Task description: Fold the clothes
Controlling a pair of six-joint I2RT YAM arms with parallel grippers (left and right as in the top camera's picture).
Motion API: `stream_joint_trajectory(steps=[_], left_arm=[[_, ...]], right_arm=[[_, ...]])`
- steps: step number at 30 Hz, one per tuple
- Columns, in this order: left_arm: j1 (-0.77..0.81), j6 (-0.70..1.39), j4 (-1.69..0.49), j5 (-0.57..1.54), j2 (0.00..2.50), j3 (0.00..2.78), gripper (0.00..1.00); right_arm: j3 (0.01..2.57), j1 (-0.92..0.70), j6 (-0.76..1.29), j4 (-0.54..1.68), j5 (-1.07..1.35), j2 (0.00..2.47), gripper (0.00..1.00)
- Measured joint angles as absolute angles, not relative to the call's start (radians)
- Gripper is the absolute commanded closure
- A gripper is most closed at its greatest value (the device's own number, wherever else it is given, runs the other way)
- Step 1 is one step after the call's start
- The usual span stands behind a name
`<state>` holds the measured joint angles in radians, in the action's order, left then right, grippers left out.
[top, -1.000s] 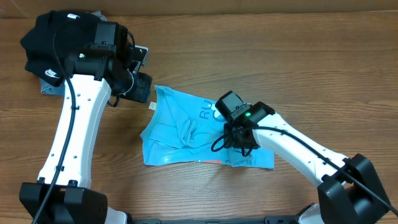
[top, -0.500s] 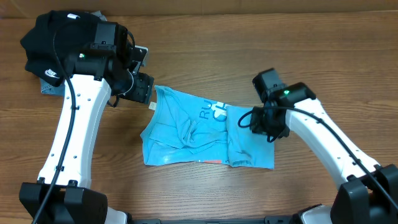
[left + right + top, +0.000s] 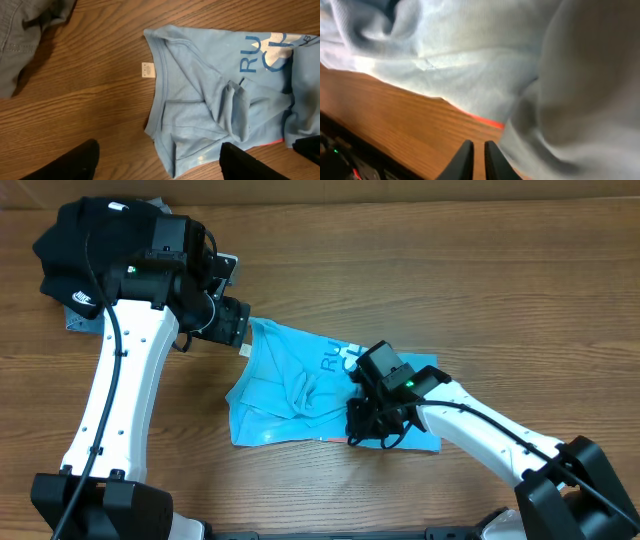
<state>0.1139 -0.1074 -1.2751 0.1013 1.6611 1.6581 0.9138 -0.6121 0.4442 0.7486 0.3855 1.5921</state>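
- The right tool (image 3: 366,423) has moved. Half a second ago it hung over the cloth near its right edge. It is now low over the bottom edge of the t-shirt (image 3: 290,390), just right of that edge's middle.
- The right wrist view shows its two dark tips drawn almost together with only a sliver of tabletop (image 3: 395,125) between them, and no cloth is caught there. I read this as a return for a new hold on the hem, not a completed grasp.
- The left tool (image 3: 228,320) has not shifted over the past second. It hovers at the shirt's upper-left corner by the collar. Its fingers (image 3: 75,160) are spread wide at the bottom of the left wrist view and hold nothing.
- For the task, the shirt's right end has already been folded over. The work looks early, with one arm waiting and the other lining up on an edge.
- The shirt lies in the centre of the overhead frame, slightly below the middle, flat on the tabletop but rumpled.
- Its collar points to the upper left, with a small white label (image 3: 146,69) turned out onto the wood.
- A sleeve is bunched in the middle, the right part is lapped over, and an orange strip (image 3: 485,120) shows along the lower edge.
- A black garment (image 3: 70,240) sits well apart in the upper-left corner.
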Motion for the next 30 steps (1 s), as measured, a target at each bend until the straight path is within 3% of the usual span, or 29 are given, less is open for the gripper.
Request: stream_joint_trajectory(steps=[3,6,12,19,30], left_arm=[[0.114,-0.107,-1.265,0.102,1.661,1.631,0.16],[0.114,-0.105,-1.217,0.109,1.661,1.552,0.11],[0.114,-0.105,-0.947,0.195,1.666,1.292,0.0],[0.114,-0.104,-0.75,0.29,1.733,1.112,0.02],[0.11,-0.104,-0.675,0.341,1.875,1.128,0.04]], right_arm=[[0.951,-0.581,0.44,0.812,0.338,1.581,0.88],[0.992,-0.53,0.451,0.873,0.276,1.538,0.79],[1.019,-0.373,0.502,0.96,0.19,1.475,0.79],[1.017,-0.321,0.506,0.963,0.165,1.485,0.79],[0.978,-0.321,0.512,0.948,0.164,1.486,0.79]])
